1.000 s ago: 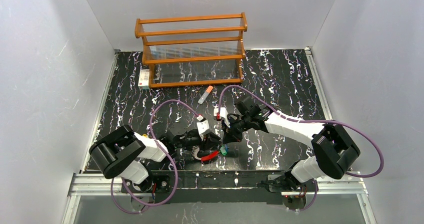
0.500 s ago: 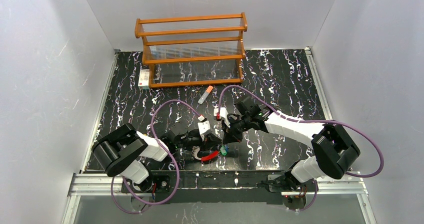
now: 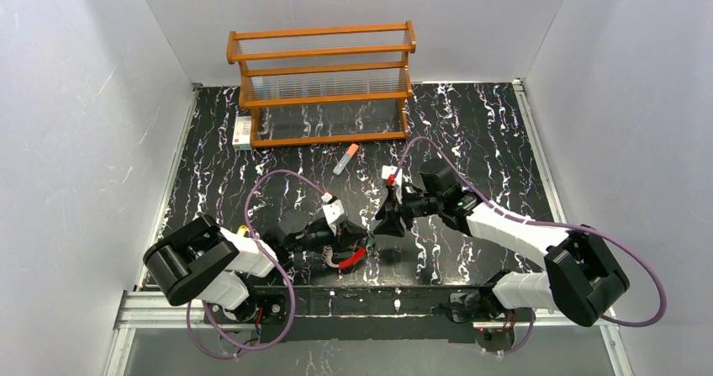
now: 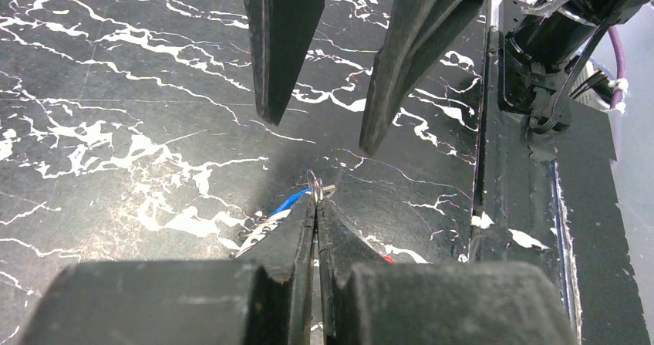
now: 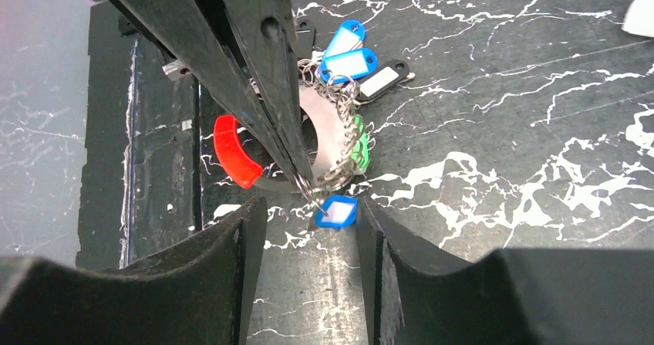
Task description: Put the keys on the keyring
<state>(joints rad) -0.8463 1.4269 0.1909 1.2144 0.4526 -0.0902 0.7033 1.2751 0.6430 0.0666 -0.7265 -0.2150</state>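
Note:
The keyring (image 5: 328, 140), a silvery loop with a thick red section (image 5: 231, 153), lies flat near the table's front edge, its red part (image 3: 351, 261) showing in the top view. Blue, black and green keys (image 5: 347, 63) hang on it in a bunch. My left gripper (image 4: 315, 200) is shut on the small split ring of a loose blue key (image 5: 337, 211), pinching it just off the loop's near side. My right gripper (image 5: 310, 204) is open, its fingers (image 4: 274, 52) either side of that blue key without touching it.
A wooden rack (image 3: 324, 82) stands at the back. A grey stick with an orange cap (image 3: 345, 159) lies in front of it, and a small white tag (image 3: 242, 129) at its left end. The metal front rail (image 3: 370, 296) runs just in front of the keyring.
My right gripper has opened and let go of the blue key, and its arm has swung a little to the right. My left gripper has closed on the key's small ring.

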